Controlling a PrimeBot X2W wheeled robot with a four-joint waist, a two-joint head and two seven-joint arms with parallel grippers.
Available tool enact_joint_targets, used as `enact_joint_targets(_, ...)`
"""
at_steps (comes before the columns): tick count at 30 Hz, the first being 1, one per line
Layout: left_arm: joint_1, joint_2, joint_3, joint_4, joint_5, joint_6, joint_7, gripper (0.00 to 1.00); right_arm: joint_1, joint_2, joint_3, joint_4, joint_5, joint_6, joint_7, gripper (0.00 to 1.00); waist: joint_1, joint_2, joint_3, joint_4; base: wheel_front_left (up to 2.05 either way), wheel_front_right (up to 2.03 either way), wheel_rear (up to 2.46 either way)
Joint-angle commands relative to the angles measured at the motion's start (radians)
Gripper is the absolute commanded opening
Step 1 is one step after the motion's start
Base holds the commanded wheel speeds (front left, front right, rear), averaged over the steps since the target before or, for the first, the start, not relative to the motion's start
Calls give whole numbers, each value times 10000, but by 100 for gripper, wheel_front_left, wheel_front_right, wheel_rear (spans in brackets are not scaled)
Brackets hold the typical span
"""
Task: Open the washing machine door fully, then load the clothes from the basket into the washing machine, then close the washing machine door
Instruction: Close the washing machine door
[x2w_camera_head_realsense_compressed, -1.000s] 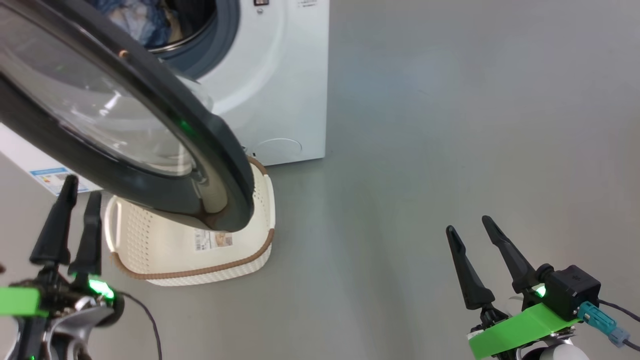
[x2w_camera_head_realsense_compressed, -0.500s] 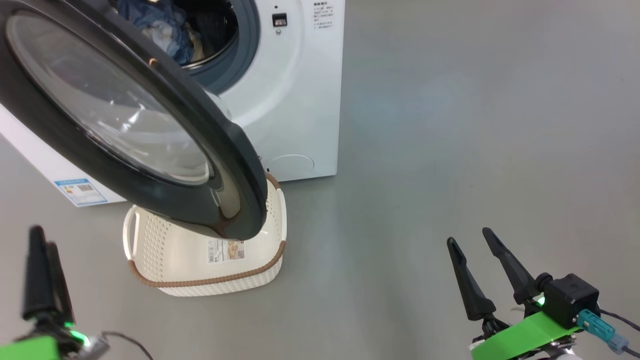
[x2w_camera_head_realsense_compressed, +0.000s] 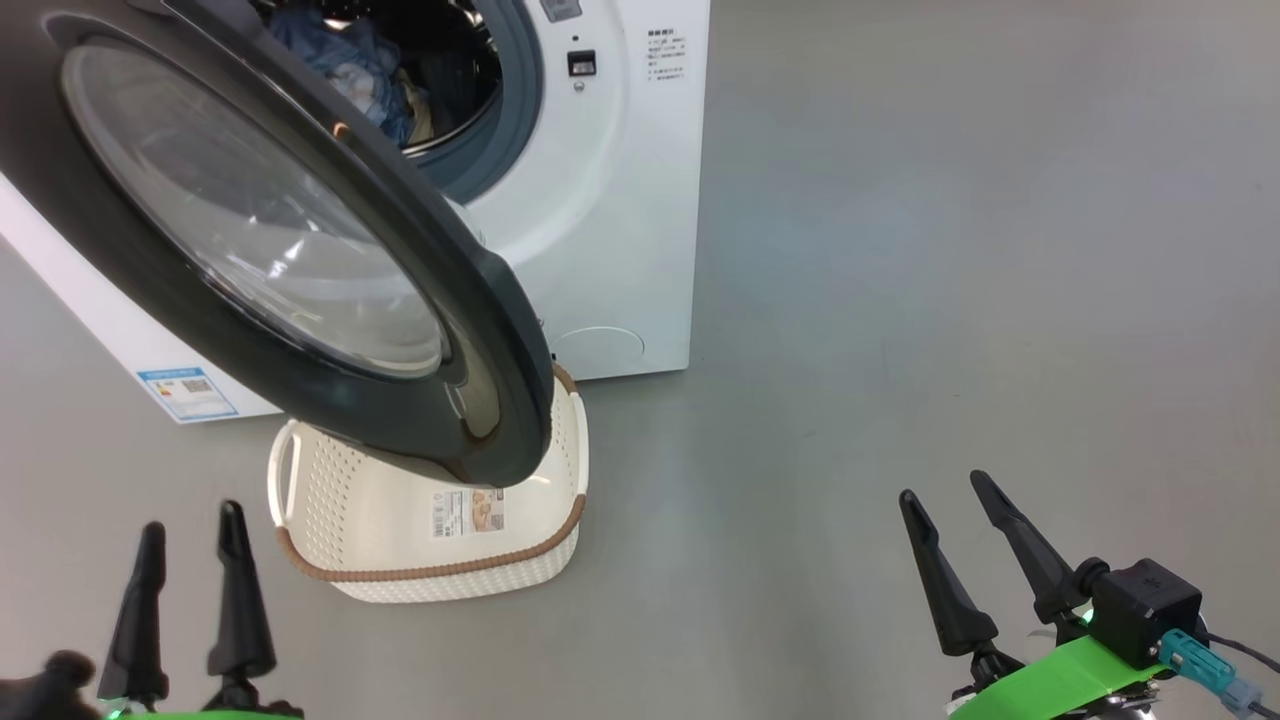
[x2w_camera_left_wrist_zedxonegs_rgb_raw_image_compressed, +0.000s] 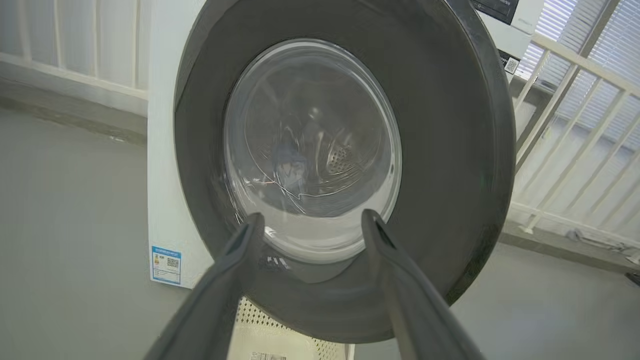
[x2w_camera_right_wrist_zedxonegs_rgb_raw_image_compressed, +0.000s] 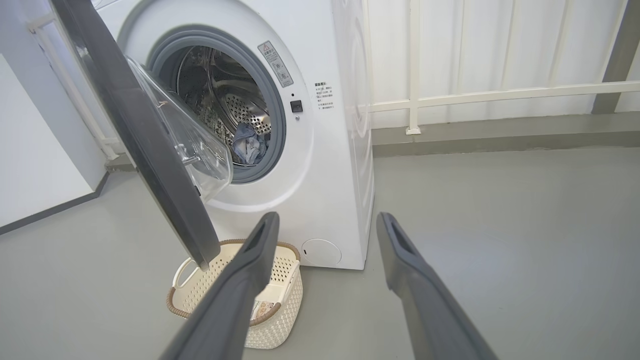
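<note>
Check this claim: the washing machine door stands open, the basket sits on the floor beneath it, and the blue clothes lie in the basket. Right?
Not quite: the right wrist view shows the blue clothes inside the washing machine, not in the basket. The rest holds.

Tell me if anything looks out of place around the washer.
Nothing spilled or damaged. The washing machine door hangs partly open above the basket, hiding part of it; the clothes lie inside the drum.

The left gripper (x2w_camera_head_realsense_compressed: 192, 535) is low on the left, fingers apart and pointing up. The right gripper (x2w_camera_head_realsense_compressed: 945, 495) is low on the right, wide too, holding nothing.
</note>
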Motion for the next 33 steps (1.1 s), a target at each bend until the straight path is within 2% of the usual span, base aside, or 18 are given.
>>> enact_joint_targets(1,-102,235,295,-178,149,116,-70,100,-27,-88,200,-289,-139,16,35,100,0,0,-33,8,0,0,0)
enact_joint_targets(5,-5,623,-186,13,1539,647,-35,100,95,-106,167,-314,-144,16,92,100,0,0,-163,43,0,0,0)
enact_joint_targets(9,182,833,-475,219,2195,929,110,100,232,-99,105,-329,-176,16,152,100,0,0,-309,42,0,0,0)
enact_joint_targets(33,433,756,-853,132,2387,1302,289,100,569,106,-190,-586,-389,16,352,100,0,0,-565,-67,0,0,0)
